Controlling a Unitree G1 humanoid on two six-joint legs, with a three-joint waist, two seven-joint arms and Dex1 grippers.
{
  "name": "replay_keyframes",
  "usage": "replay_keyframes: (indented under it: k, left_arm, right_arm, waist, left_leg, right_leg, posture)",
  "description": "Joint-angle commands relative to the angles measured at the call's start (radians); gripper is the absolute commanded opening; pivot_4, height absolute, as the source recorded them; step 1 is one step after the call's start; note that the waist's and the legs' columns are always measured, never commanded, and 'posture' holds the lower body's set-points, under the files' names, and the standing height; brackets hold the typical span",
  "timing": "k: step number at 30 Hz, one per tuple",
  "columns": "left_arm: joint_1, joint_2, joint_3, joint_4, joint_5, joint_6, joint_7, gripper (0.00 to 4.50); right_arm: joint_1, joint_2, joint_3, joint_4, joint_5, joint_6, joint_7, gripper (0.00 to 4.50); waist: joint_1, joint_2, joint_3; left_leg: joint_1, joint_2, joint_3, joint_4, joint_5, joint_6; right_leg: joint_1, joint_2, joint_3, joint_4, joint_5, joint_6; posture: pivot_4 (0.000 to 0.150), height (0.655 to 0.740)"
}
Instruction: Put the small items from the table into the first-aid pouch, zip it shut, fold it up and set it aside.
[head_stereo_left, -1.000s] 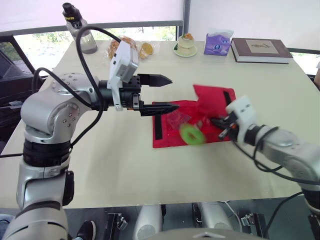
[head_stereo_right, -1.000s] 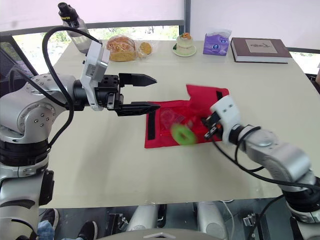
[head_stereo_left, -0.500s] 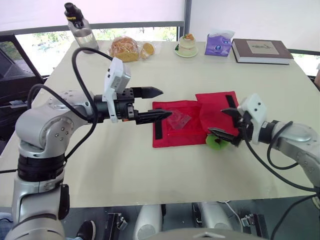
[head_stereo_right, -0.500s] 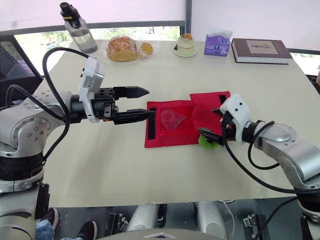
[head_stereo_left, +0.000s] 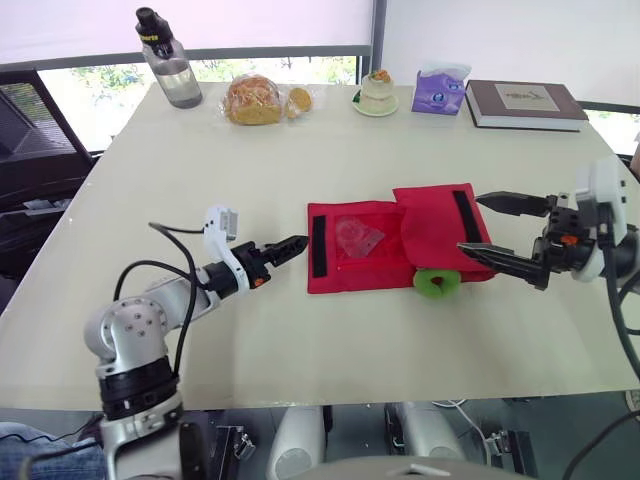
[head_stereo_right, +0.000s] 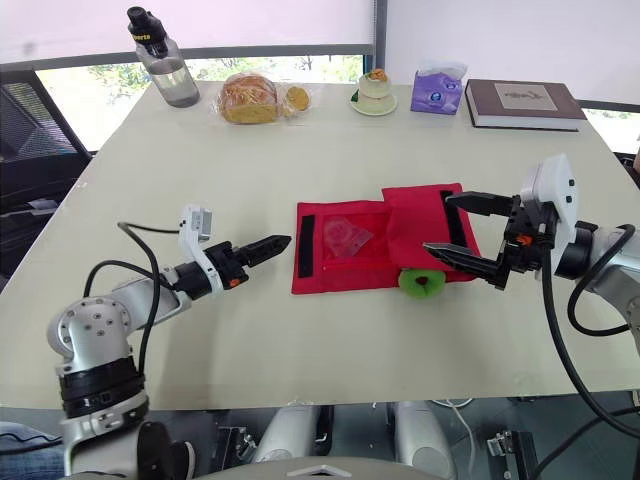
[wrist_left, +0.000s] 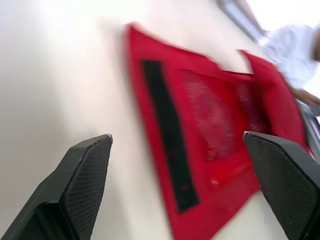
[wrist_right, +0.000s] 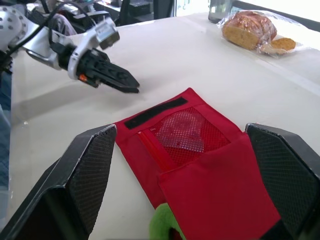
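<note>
Red pouch (head_stereo_left: 390, 240) flat on surface (head_stereo_left: 200, 150), green roll (head_stereo_left: 437, 283) at near edge. L fingers (head_stereo_left: 290, 244) spread off left edge; R fingers (head_stereo_left: 495, 262) spread at right edge.

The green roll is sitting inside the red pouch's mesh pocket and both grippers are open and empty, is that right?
Not quite: the green roll lies on the near edge of the red pouch, outside the mesh pocket, as the right eye view shows. The left gripper and right gripper are indeed open and empty.
</note>
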Motion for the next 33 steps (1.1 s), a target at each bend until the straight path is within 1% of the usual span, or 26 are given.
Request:
replay_keyframes:
  k: [1,3,5,7,12,15,17,23,24,26,27,28,30,32,33]
  left_arm:
    - [-0.011,-0.093,0.051,-0.033,-0.072,0.067,0.160,4.50]
    - [-0.012,-0.145,0.058,-0.043,-0.115,0.093,0.216,4.50]
    - [-0.016,-0.194,0.048,-0.026,-0.131,0.169,0.276,4.50]
    - [-0.041,-0.244,0.041,0.023,-0.174,0.227,0.300,4.50]
    - [-0.111,-0.258,0.071,0.151,-0.246,0.246,0.296,4.50]
    - [-0.118,-0.253,0.069,0.207,-0.275,0.237,0.292,3.62]
    - [-0.116,-0.241,0.063,0.221,-0.290,0.232,0.290,2.78]
    - [-0.114,-0.186,0.057,0.249,-0.332,0.209,0.265,0.01]
    - [-0.108,-0.164,0.046,0.246,-0.330,0.211,0.245,0.01]
    - [-0.091,-0.087,0.028,0.243,-0.335,0.230,0.172,0.01]
    - [-0.080,-0.031,0.016,0.242,-0.331,0.245,0.121,0.01]
    - [-0.070,0.029,0.003,0.244,-0.323,0.254,0.071,0.01]
    - [-0.054,0.158,-0.029,0.265,-0.299,0.263,-0.044,0.01]
    - [-0.038,0.304,-0.087,0.281,-0.258,0.248,-0.202,0.01]
    - [-0.031,0.359,-0.119,0.287,-0.236,0.229,-0.272,0.01]
  right_arm:
    - [-0.027,-0.007,-0.022,-0.002,0.007,-0.028,0.011,4.41]
    - [-0.031,-0.004,-0.015,-0.001,0.004,-0.033,0.012,4.41]
    - [-0.034,0.003,-0.009,-0.003,0.011,-0.035,0.014,4.41]
    - [-0.036,0.005,-0.008,-0.011,0.042,-0.017,0.018,4.41]
    - [-0.043,0.001,-0.010,-0.022,0.068,-0.005,0.008,4.41]
    - [-0.038,-0.002,-0.013,-0.029,0.074,-0.003,0.003,4.50]
    - [-0.033,-0.003,-0.018,-0.037,0.081,0.000,-0.003,4.50]
    - [-0.015,0.004,-0.018,-0.059,0.089,0.000,-0.032,4.50]
    - [-0.015,0.006,-0.016,-0.062,0.089,-0.001,-0.037,4.50]
    - [-0.017,0.008,-0.009,-0.063,0.087,0.000,-0.045,4.50]
    - [-0.016,0.004,-0.003,-0.061,0.079,0.001,-0.046,4.50]
    - [-0.012,0.002,0.001,-0.060,0.071,-0.001,-0.046,4.50]
    - [-0.001,-0.002,0.006,-0.056,0.069,0.003,-0.039,4.50]
    - [0.003,-0.007,0.025,-0.044,0.052,0.002,-0.030,4.50]
    - [0.002,-0.009,0.035,-0.039,0.044,0.000,-0.025,4.50]
  waist:
    - [0.001,0.000,0.000]
    - [0.002,0.000,-0.001]
    - [0.005,0.000,-0.001]
    - [0.011,0.001,-0.002]
    - [0.024,0.001,-0.002]
    - [0.026,0.001,-0.002]
    - [0.025,0.001,-0.002]
    - [0.023,0.001,-0.002]
    - [0.023,0.001,-0.002]
    - [0.021,0.001,-0.002]
    - [0.015,0.001,-0.002]
    - [-0.001,0.000,-0.001]
    - [-0.007,0.000,-0.001]
    - [-0.013,0.000,-0.001]
    - [-0.016,0.000,-0.001]
  left_leg:
    - [0.000,0.000,0.000,0.001,0.000,0.000]
    - [0.000,-0.001,0.001,0.002,0.000,0.000]
    - [0.000,-0.001,0.001,0.003,0.000,0.000]
    - [0.000,-0.002,0.002,0.004,0.000,0.000]
    - [0.000,-0.005,0.002,0.007,0.000,0.000]
    - [-0.001,-0.006,0.001,0.007,0.000,0.000]
    - [-0.001,-0.005,0.001,0.007,0.000,0.000]
    - [-0.001,-0.003,0.001,0.007,0.000,0.000]
    - [-0.001,-0.003,0.002,0.007,0.000,0.000]
    - [-0.001,-0.003,0.002,0.007,0.000,0.000]
    - [-0.001,-0.003,0.002,0.007,0.000,0.000]
    - [-0.001,-0.003,0.002,0.007,0.000,0.000]
    - [0.000,-0.002,0.001,0.003,0.000,-0.001]
    - [0.000,-0.002,0.001,0.002,0.000,-0.001]
    - [0.000,-0.002,0.001,0.001,0.000,-0.001]
  right_leg:
    - [0.000,0.000,0.000,0.001,0.000,0.000]
    - [0.000,0.000,0.000,0.003,0.000,0.000]
    - [0.000,0.000,0.000,0.003,0.000,0.000]
    - [0.002,0.000,0.000,0.003,0.000,0.000]
    - [0.003,0.000,-0.001,0.003,0.000,0.000]
    - [0.003,0.000,-0.001,0.002,0.000,0.000]
    - [0.003,0.000,-0.001,0.002,0.000,0.000]
    - [0.002,0.001,-0.001,0.003,0.000,-0.001]
    - [0.002,0.001,-0.001,0.003,0.000,-0.001]
    - [0.002,0.001,-0.001,0.003,0.000,-0.001]
    - [0.002,0.001,-0.001,0.003,-0.001,-0.001]
    - [0.002,0.002,-0.001,0.003,-0.001,-0.001]
    - [-0.001,0.002,0.000,0.003,-0.001,-0.001]
    - [-0.001,0.002,0.000,0.003,-0.001,-0.002]
    - [-0.001,0.003,-0.001,0.003,-0.001,-0.003]
  posture:
    - [0.150,0.7400]
    - [0.150,0.7400]
    - [0.150,0.7400]
    - [0.150,0.7400]
    - [0.150,0.7400]
    - [0.150,0.7400]
    - [0.150,0.7400]
    - [0.150,0.7400]
    - [0.150,0.7400]
    - [0.150,0.7400]
    - [0.150,0.7400]
    - [0.150,0.7400]
    - [0.150,0.7400]
    - [0.150,0.7400]
    - [0.150,0.7400]
